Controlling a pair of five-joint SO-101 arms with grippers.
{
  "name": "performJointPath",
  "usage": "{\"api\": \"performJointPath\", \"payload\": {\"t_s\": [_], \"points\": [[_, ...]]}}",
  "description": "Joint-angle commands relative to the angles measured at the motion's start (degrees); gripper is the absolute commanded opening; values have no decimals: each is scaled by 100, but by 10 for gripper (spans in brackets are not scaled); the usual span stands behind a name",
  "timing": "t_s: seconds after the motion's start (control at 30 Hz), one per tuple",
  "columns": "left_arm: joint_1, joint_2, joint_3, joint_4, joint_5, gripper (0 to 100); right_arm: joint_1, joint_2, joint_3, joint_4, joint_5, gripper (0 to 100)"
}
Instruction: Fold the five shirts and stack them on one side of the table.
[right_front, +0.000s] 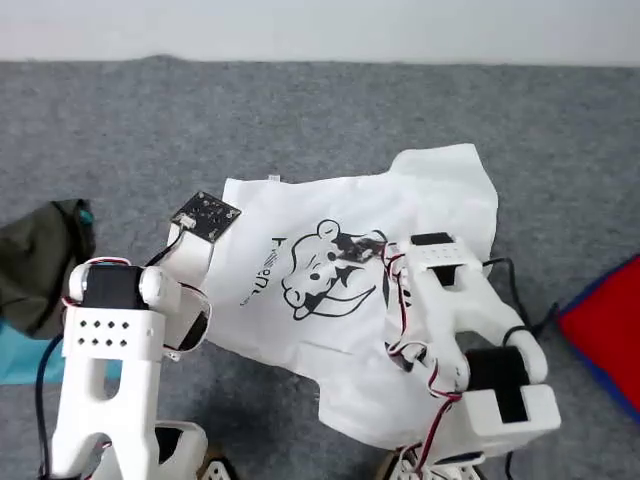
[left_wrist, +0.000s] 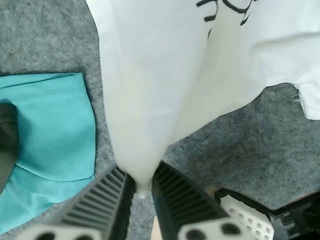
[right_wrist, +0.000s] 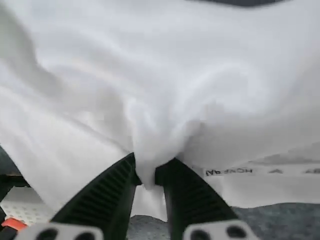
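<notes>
Left gripper (left_wrist: 141, 186): pinching white shirt (right_front: 440, 195) edge. Right gripper (right_wrist: 148, 181): pinching same shirt's fold. Teal shirt (left_wrist: 50, 125): beside white shirt.

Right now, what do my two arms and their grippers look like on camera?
The left arm and right arm are white plastic shells with black motor blocks. Red, white and black wires loop along the right arm. The left gripper and right gripper have black ribbed fingers.

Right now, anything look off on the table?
Nothing damaged. The white shirt lies skewed and rumpled, pinched by the left gripper and right gripper. An olive shirt sits bunched over a teal shirt beside the left arm.
</notes>
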Motion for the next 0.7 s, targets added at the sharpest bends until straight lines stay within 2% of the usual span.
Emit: {"api": "performJointPath", "payload": {"t_s": [0.0, 0.17, 0.43, 0.5, 0.67], "points": [[-35, 9, -31, 176, -79, 14, 224, -4, -97, -40, 123, 11], [-35, 9, -48, 176, -79, 14, 822, -136, -352, 13, 123, 9], [-35, 9, -154, 167, -79, 14, 2316, -664, -1319, 356, 132, 9], [-35, 18, -374, 158, -70, 14, 2422, -673, -1530, 664, 176, 9], [18, 158, -1174, 62, 413, 14, 2114, -734, -1609, 1332, 976, 9]]}}
